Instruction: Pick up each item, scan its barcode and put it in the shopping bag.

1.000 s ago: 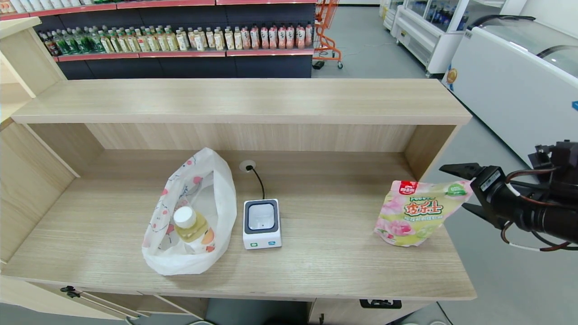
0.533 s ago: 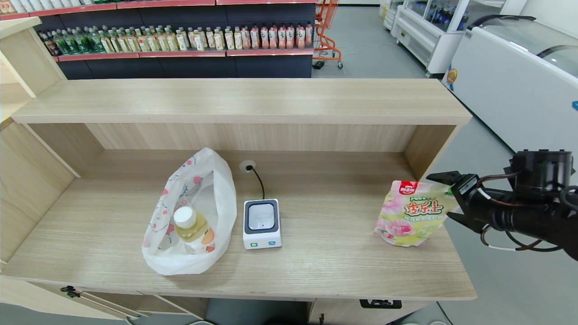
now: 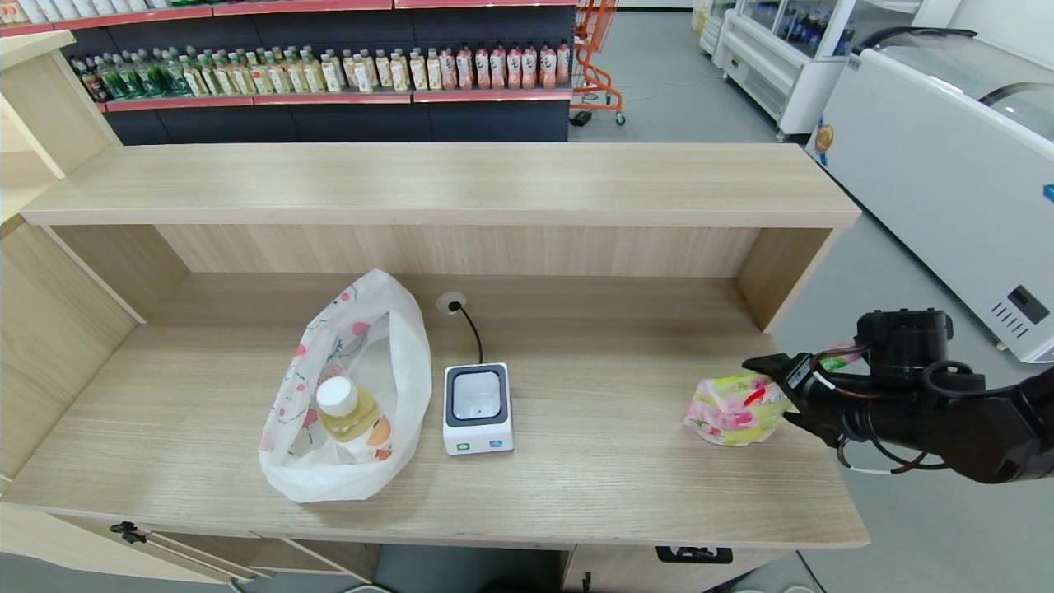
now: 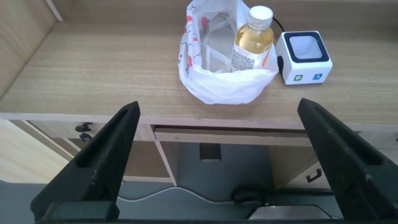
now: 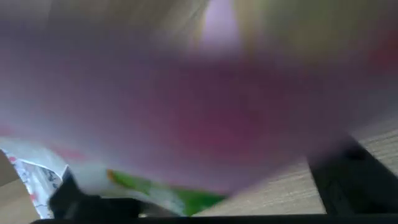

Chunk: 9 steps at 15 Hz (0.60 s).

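Note:
A pink and green snack pouch (image 3: 729, 412) lies crumpled near the counter's right edge. My right gripper (image 3: 778, 394) is at its top edge, open, one finger (image 3: 762, 363) above the pouch and the other below. In the right wrist view the pouch (image 5: 205, 106) is pressed close against the camera, a blur between two dark fingers (image 5: 354, 171). The white shopping bag (image 3: 346, 403) stands open at centre left with a yellow drink bottle (image 3: 350, 412) inside. My left gripper (image 4: 217, 162) hangs open in front of the counter, facing the bag (image 4: 211, 62) and bottle (image 4: 252, 40).
A white barcode scanner (image 3: 478, 408) sits right of the bag, its black cable running back to a hole in the wooden counter (image 3: 576, 486). A raised shelf closes the counter's back. The scanner (image 4: 305, 56) is also in the left wrist view. Drawers sit under the counter's front edge.
My right gripper has moved left and down onto the pouch's top. The pouch, upright before, has folded over and looks crumpled.

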### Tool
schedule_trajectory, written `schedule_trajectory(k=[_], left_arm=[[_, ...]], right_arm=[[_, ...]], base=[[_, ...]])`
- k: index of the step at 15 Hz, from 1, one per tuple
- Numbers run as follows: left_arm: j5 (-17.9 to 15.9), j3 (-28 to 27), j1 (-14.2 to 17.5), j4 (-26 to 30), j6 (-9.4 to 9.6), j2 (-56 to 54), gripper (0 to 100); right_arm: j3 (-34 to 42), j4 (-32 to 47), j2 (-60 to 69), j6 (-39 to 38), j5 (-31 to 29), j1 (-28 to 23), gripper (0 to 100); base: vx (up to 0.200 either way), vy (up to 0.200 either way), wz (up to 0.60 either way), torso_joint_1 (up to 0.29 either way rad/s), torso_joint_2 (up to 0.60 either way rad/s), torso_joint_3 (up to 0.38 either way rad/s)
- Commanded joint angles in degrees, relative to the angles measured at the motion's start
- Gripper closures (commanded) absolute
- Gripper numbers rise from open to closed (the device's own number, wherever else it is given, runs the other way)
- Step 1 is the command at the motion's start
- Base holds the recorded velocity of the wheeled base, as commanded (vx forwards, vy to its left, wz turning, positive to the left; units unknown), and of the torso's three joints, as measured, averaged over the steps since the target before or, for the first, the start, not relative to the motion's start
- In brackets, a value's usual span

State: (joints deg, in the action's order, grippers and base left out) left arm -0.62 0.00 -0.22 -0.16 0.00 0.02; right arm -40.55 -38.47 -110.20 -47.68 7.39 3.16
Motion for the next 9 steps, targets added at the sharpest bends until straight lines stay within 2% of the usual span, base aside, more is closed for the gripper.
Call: schedule_trajectory(k=[1,4,6,9], left_arm=[[0.0,0.0,0.0,0.0,0.00,0.0,0],[0.0,0.0,0.0,0.0,0.00,0.1,0],[0.0,0.0,0.0,0.0,0.00,0.1,0],[0.0,0.0,0.0,0.0,0.00,0.1,0]], right_arm=[[-0.1,0.1,-3.2,2.1,0.0,0.1,100],[0.2,0.1,-4.1,10.4,-0.1,0.1,100],[0.9,-0.3,-2.8,19.0,-0.4,0.2,100],[4.9,-5.7,3.3,28.6,-0.1,2.2,100]], base=[[0.000,0.000,0.00,0.000,0.00,0.000],[0.000,0.000,0.00,0.000,0.00,0.000],[0.000,0.000,0.00,0.000,0.00,0.000],[0.000,0.000,0.00,0.000,0.00,0.000]])
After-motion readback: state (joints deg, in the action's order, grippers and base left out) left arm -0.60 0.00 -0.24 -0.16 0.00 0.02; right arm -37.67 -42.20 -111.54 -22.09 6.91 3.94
